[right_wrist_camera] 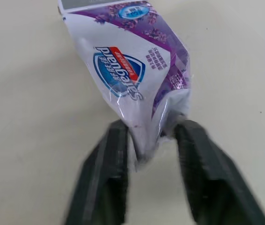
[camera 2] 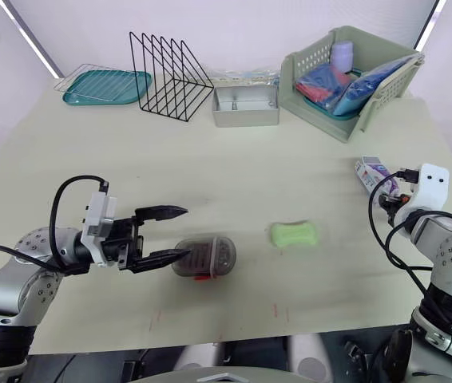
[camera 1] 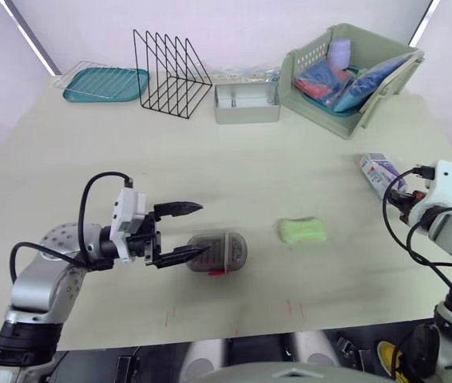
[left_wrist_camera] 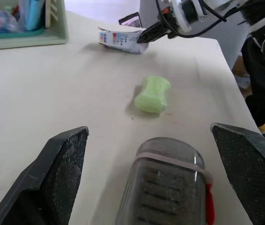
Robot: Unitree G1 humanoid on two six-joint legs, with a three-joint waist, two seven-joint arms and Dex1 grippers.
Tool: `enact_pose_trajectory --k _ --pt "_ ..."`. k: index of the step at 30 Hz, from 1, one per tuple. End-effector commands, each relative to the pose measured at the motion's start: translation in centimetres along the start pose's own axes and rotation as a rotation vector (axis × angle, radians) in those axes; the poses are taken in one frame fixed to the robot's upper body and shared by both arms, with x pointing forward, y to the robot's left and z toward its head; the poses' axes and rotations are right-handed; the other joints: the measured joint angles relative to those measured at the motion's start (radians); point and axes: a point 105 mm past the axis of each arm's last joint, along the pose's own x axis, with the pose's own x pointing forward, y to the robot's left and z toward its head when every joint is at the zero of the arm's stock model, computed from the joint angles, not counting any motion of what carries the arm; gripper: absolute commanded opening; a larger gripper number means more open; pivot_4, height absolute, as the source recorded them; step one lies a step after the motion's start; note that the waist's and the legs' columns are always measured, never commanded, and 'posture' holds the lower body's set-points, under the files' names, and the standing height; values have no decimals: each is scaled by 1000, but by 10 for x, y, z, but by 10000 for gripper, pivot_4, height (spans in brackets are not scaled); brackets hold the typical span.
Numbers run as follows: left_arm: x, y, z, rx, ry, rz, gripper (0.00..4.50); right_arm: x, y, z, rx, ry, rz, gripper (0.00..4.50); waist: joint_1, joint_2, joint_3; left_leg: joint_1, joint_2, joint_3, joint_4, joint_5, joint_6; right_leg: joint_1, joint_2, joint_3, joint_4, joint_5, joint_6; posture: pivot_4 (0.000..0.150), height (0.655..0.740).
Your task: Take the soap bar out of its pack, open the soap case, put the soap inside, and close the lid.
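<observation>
Two tools, left tool (camera 1: 181,232) wide open at soap case (camera 1: 221,250), right tool (right_wrist_camera: 154,130) pinching soap pack (right_wrist_camera: 131,70), soap bar (camera 1: 303,230) loose on bench (camera 1: 210,159)

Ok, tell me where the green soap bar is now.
The soap bar lies bare on the table, right of centre in the eye views, right of the soap case, apart from it.

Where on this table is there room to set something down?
The widest bare stretch lies centrally, between the back row and the soap case and soap bar. Another lies between the soap bar and soap pack. Crowded: back edge, with teal tray, wire rack, metal tin and green basket, and the front left, where the open left gripper straddles the case.
</observation>
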Motion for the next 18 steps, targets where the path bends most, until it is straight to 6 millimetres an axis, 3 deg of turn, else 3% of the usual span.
enact_pose_trajectory --k 1,3,11,15,18 --pt "-3 -1 6 48 1 1 45000 -6 9 11 -79 -50 71 32388 0 0 0 0 0 0 0 0 0 0 0 0 0 0 0 1500 7400" --pt "-3 -1 5 50 6 2 45000 -9 12 13 -142 -58 111 44121 0 0 0 0 0 0 0 0 0 0 0 0 0 0 0 1500 7400" --pt "-4 -5 -9 98 94 -36 45000 -31 8 27 -531 -230 406 44121 1 0 0 0 0 0 0 0 0 1 0 0 -1 0 0 1500 7400" --pt "-5 -9 -21 150 181 -98 45000 -49 -15 8 -773 -251 650 44121 3 0 0 1 0 1 0 0 1 1 0 0 -1 0 0 1500 7400" --pt "-6 -8 -24 167 211 -115 45000 -59 -24 -2 -801 -255 783 44121 1 -1 0 1 1 2 0 0 1 1 0 0 -1 0 0 1500 7400"
